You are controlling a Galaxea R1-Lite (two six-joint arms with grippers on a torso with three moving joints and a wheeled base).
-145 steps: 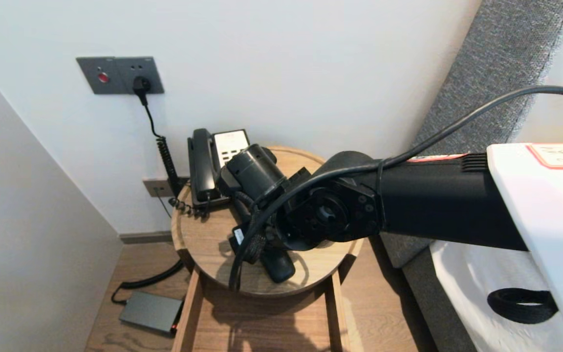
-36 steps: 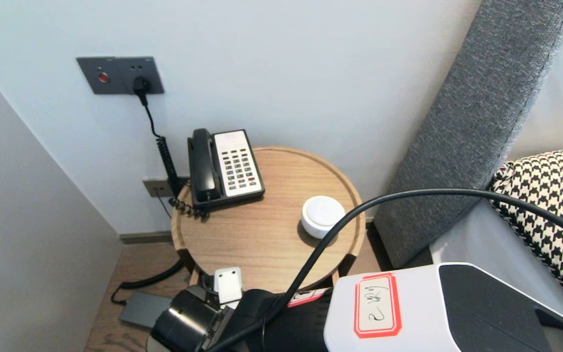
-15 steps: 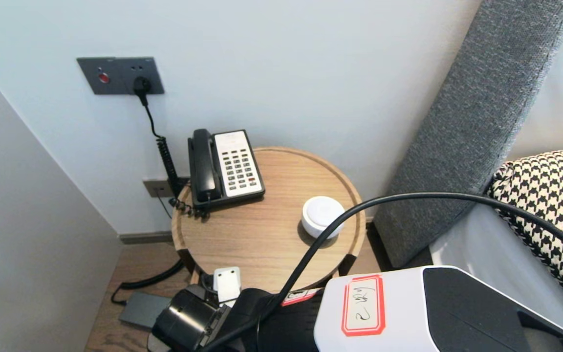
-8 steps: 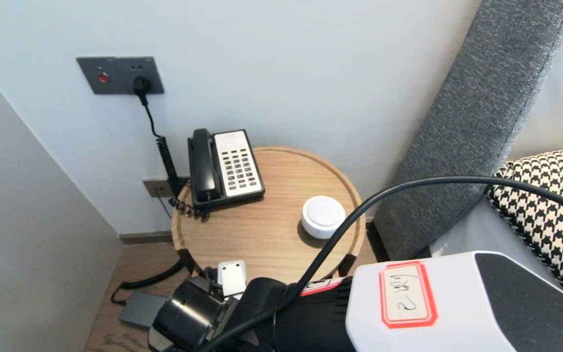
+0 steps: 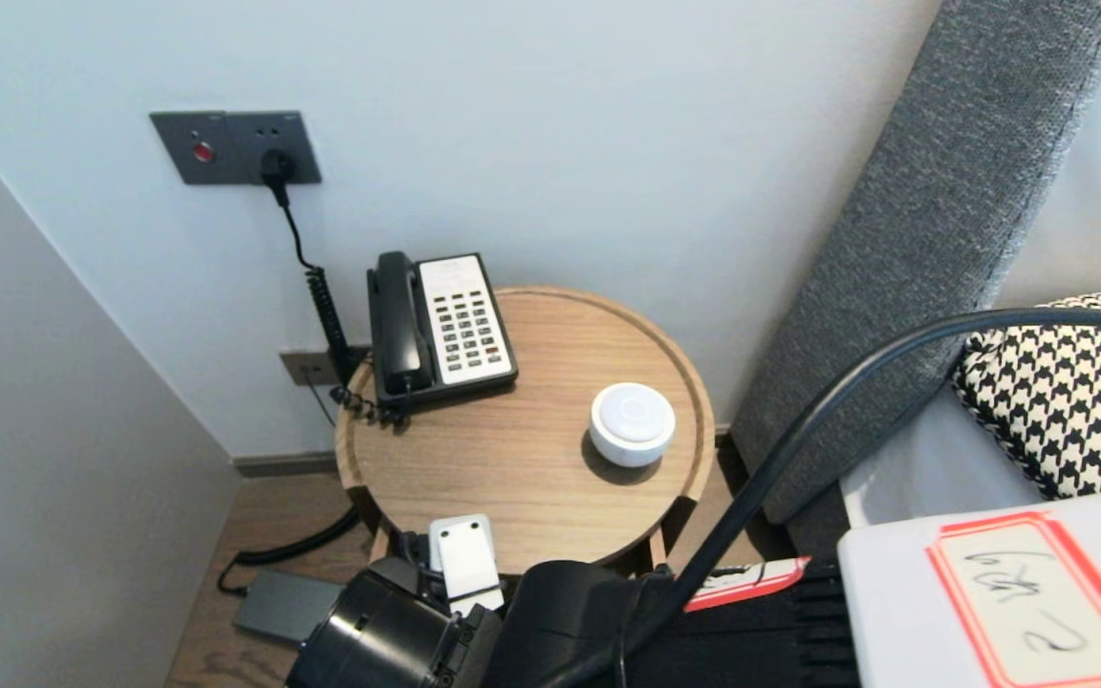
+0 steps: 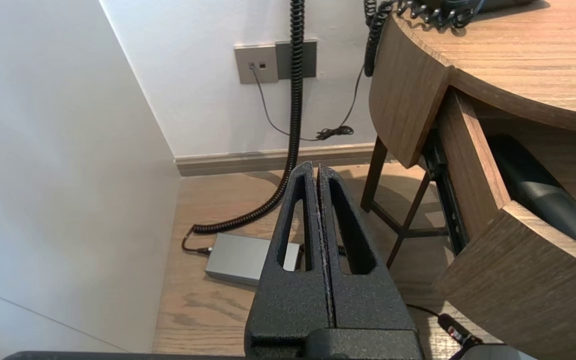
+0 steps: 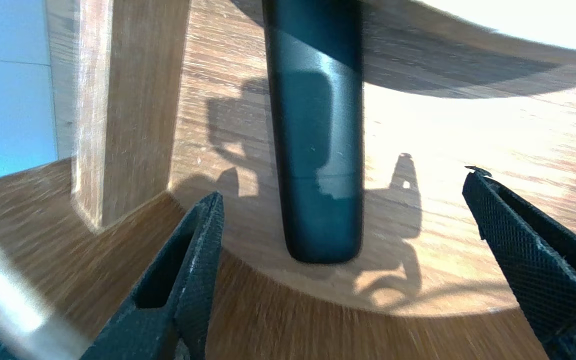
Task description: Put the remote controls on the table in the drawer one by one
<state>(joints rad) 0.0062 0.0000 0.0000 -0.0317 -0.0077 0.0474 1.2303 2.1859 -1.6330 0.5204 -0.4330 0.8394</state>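
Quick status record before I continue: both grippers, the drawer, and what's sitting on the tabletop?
right gripper: open, jaws wide to either side of the black remote's end, not touching it
black remote: lying flat in the open drawer
left gripper: shut, parked low beside the table
tabletop: phone at back left, white round puck at right
floor: grey box with cable, near the wall

Telephone (image 5: pixel 441 325), white puck (image 5: pixel 633 423), round wooden table (image 5: pixel 512 478)
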